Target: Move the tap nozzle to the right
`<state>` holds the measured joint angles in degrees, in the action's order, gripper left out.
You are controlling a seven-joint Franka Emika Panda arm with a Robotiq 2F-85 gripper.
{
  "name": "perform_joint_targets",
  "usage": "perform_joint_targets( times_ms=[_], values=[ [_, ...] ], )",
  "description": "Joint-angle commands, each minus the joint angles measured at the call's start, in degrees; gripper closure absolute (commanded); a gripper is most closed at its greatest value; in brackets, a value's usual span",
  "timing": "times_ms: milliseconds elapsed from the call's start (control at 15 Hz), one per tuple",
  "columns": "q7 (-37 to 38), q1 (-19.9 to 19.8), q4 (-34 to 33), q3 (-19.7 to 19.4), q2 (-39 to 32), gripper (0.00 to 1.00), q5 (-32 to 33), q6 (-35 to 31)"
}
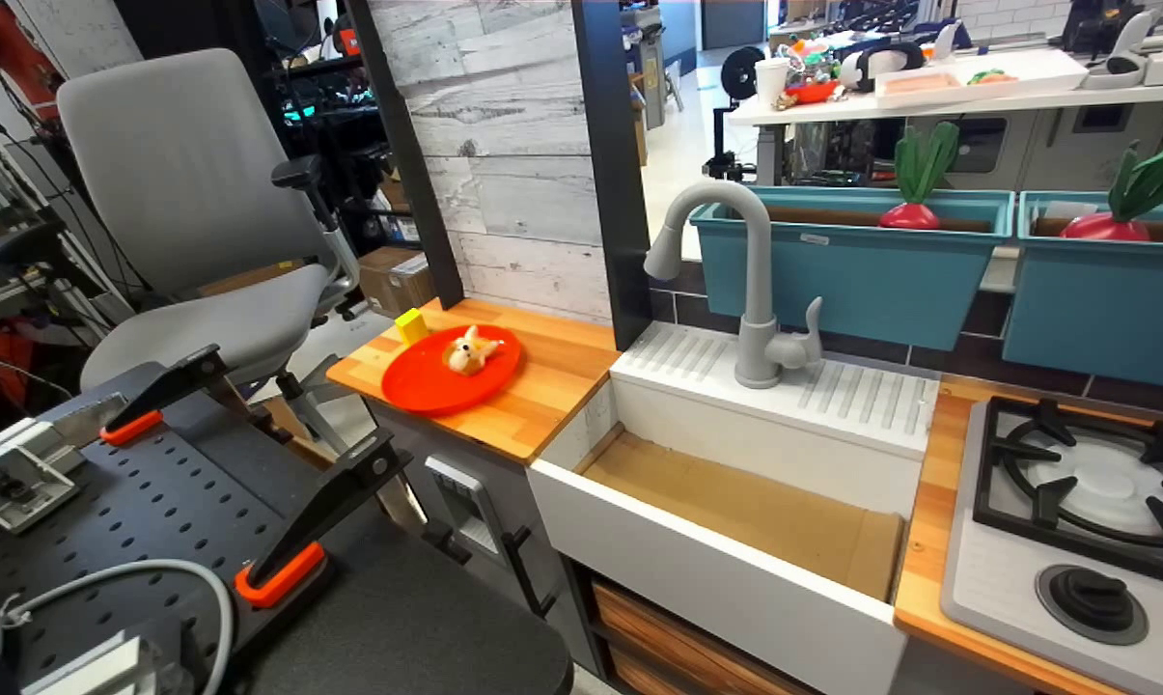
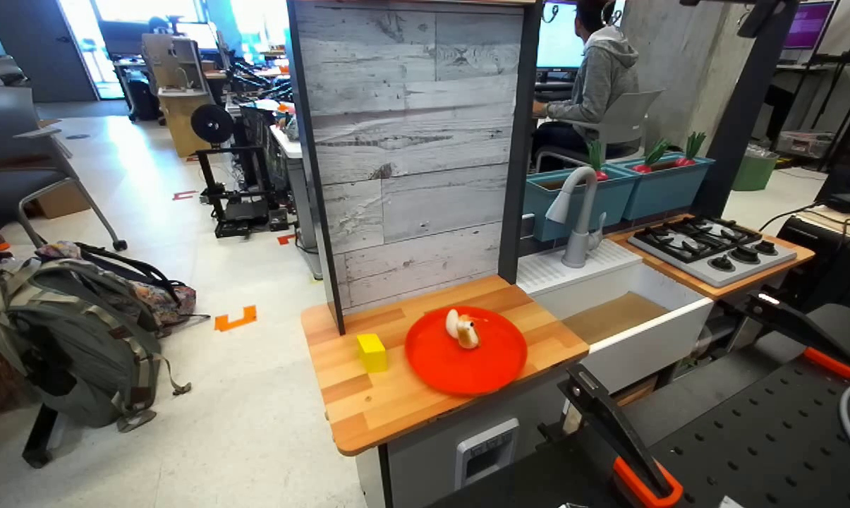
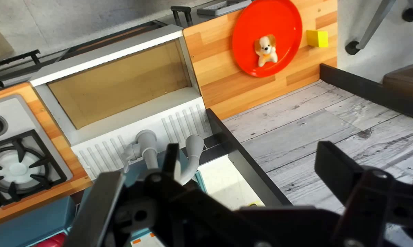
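The tap nozzle, a matte grey gooseneck faucet (image 1: 758,270), stands upright at the back of the white sink (image 1: 726,589). In both exterior views its downturned tip points left, towards the wood-look panel, and its small lever is on the right. The faucet also shows in an exterior view (image 2: 578,229) and in the wrist view (image 3: 194,146), where part of its arch is hidden behind a finger. My gripper (image 3: 248,152) is open, its dark fingers wide apart with nothing between them. It shows in neither exterior view. Its distance from the spout cannot be told.
Teal planters (image 1: 851,280) stand right behind the faucet. A dark post (image 1: 612,174) and wood-look panel (image 1: 509,125) rise left of it. A red plate (image 1: 417,386) with a toy dog (image 1: 470,349) and a yellow block (image 1: 411,326) are on the left counter. A stove (image 1: 986,579) is right.
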<state>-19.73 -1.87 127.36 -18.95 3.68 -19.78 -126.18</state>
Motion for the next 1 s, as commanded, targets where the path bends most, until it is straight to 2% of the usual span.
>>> perform_joint_targets(
  times_ms=[0,200,667,933],
  values=[
    [-0.1,-2.9,-0.2,2.8,0.0,0.00,-0.2,0.2],
    [-0.1,-2.9,-0.2,2.7,0.1,0.00,-0.2,0.2],
    [15.7,-4.3,-3.6,7.0,-13.7,0.00,-1.5,-10.4],
    [23.3,-5.6,-9.6,9.1,-22.2,0.00,-2.4,-7.7]
  ],
)
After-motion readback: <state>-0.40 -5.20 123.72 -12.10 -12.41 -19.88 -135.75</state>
